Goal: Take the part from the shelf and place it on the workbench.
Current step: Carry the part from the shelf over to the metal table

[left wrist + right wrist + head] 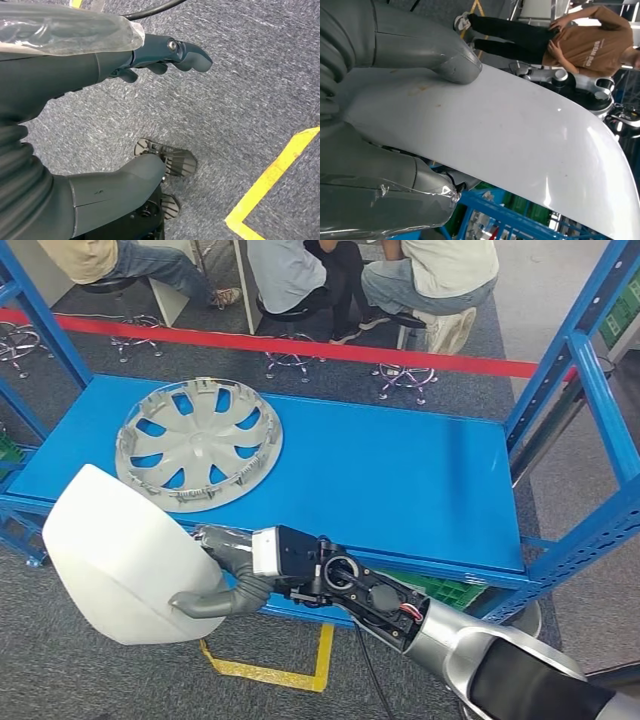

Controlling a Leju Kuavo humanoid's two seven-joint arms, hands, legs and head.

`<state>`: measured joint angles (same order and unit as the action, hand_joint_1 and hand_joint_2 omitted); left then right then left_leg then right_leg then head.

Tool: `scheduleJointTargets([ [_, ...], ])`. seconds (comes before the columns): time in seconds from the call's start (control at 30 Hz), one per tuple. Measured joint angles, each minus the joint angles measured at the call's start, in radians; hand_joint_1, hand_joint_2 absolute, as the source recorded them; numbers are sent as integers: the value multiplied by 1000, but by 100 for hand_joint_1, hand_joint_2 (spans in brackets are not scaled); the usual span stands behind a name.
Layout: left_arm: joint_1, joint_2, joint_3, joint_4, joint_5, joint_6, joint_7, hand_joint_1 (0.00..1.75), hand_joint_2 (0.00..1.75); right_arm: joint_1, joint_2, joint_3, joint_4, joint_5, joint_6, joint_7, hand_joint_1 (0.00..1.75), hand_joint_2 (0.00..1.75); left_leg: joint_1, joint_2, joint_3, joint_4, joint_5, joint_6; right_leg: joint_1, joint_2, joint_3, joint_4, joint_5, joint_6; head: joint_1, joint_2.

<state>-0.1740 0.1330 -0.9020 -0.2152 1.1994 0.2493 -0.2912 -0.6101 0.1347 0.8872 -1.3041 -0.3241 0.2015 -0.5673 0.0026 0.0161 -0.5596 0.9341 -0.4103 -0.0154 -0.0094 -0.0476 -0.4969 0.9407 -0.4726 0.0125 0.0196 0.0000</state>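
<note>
Shelf point(392, 480) of blue steel lies ahead in the head view, its flat board carrying a grey hubcap point(198, 443) near the left end. Right robot hand point(226, 580) grips the white part point(121, 555), a smooth curved shell, and holds it in front of the shelf's near edge, over the grey carpet, to the left of the yellow tape point(290, 665). In the right wrist view the thumb point(444, 57) presses on one face of the part point(516, 135) while the fingers point(395, 192) curl under the other. Left robot hand point(113, 115) hangs above the carpet, fingers point(177, 52) and thumb point(124, 182) apart with nothing between them. Behind the shelf, beyond a red barrier tape point(302, 345), people point(423, 280) sit on stools.
</note>
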Motion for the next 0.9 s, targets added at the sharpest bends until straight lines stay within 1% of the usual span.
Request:
scheduleJointTargets([
  [0.4,1,9,1,0,-17,-3,3,0,175,18,-3,-9,-1,1,2,-4,175,175,0,0,0,0,0,0,0,0,0,0,0,0,0,0],
  [0.9,9,1,1,0,-36,-17,12,0,175,40,-7,-25,-2,6,-14,-5,175,175,0,0,0,0,0,0,0,0,0,0,-1,-1,0,0],
])
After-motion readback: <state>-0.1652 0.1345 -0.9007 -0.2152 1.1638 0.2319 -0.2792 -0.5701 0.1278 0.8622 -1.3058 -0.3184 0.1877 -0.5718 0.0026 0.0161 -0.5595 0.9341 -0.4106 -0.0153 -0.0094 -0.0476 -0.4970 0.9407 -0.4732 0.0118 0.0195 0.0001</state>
